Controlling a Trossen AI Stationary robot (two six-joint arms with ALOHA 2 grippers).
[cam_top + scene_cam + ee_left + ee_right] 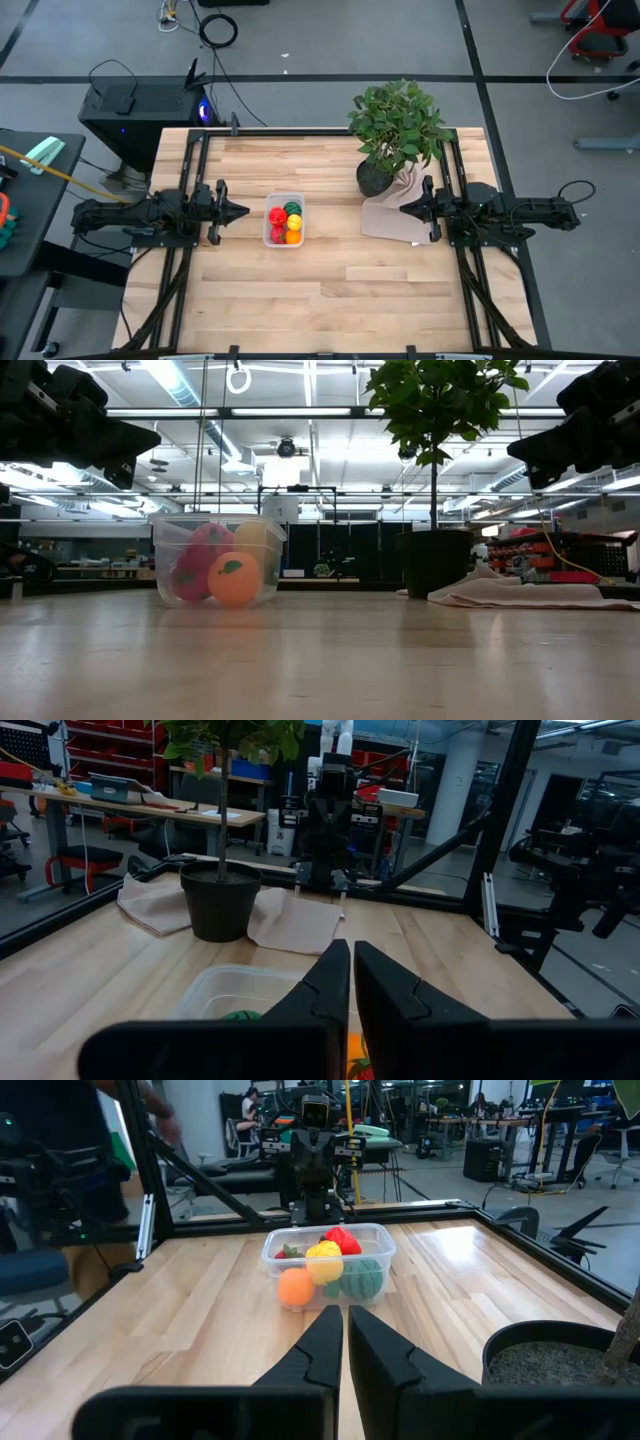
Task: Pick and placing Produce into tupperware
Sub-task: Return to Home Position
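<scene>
Arms at the tabletop's side edges, tupperware loaded.
The tupperware (pixel 285 196) sits left of the tabletop (pixel 330 295) centre, holding produce (pixel 290 227); the front half lies bare. The left end effector (pixel 243 211) hangs just beside it, and the right end effector (pixel 403 209) is above the cloth (pixel 385 228). Both are closed and empty.

Grey floor (pixel 400 40) surrounds the worktop (pixel 330 290); a black computer tower (pixel 140 105) stands off its far left corner. Ceiling strip lights (pixel 185 390) glow overhead, and there is possibly a red chair (pixel 590 20) beyond.
</scene>
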